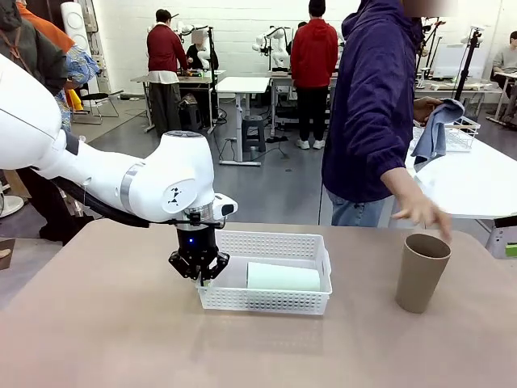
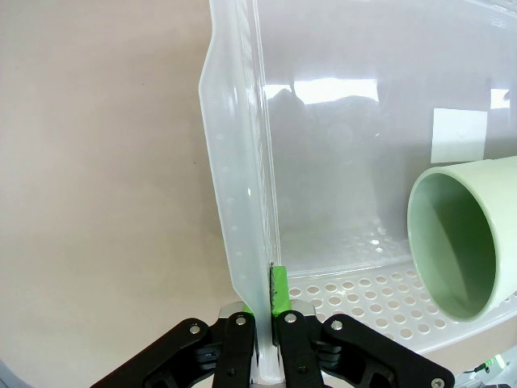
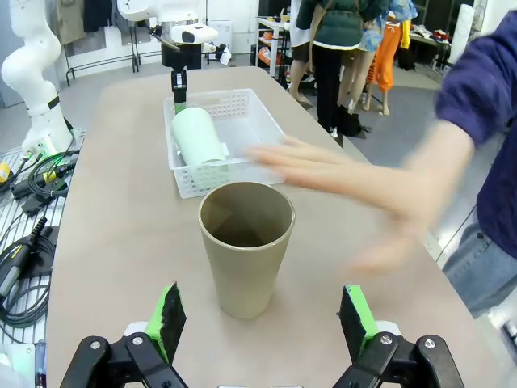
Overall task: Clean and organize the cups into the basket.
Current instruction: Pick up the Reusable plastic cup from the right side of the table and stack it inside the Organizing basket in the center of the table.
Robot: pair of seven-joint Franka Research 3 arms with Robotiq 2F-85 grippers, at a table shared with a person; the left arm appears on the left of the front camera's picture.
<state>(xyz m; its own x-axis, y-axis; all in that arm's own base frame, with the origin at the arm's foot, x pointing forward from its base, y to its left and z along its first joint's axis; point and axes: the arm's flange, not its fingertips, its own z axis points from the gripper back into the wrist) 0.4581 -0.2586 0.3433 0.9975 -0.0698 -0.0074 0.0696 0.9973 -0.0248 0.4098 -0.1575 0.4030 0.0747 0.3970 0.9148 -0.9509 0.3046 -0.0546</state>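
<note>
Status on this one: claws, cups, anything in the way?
Left claw shut on basket wall. Right claw open, facing upright tan cup. Green cup lying in basket. Person's hand near tan cup.

Beige table [image 1: 105,323] — white basket [image 1: 266,301], upright brown cup [image 1: 421,275] on it.

A shallow rectangular white plastic basket [image 1: 266,301] with fine lattice-mesh walls sits flat near the middle of the worktop, close to its far edge. Inside it, a pale mint green handleless tumbler [image 1: 283,276] lies on its side toward the right end, its open mouth facing left. A matte tan-brown tumbler [image 1: 421,272] stands upright and empty, well apart, toward the worktop's right edge.
</note>
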